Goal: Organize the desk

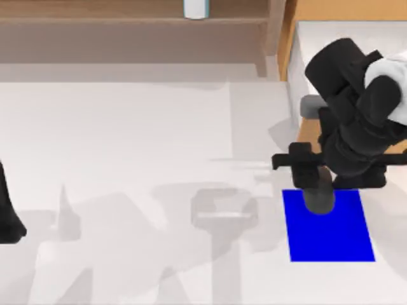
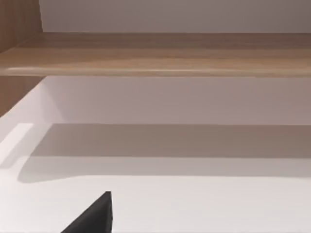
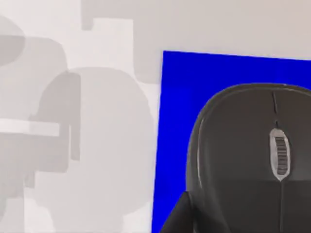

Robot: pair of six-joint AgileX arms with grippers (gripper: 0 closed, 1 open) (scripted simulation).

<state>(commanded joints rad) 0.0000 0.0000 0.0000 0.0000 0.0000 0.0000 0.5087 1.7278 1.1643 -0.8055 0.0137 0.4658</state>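
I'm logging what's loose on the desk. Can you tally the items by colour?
Dark grey: 1, the rounded computer mouse with a scroll wheel
Blue: 1, the flat rectangular mat
White and pale blue: 1, the small cup on the wooden shelf
Total: 3

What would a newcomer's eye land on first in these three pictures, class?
The vivid blue mat at the white desk's right stands out first, with a dark computer mouse over its far edge. Above it looms the black right arm; the left arm sits at the desk's left edge.
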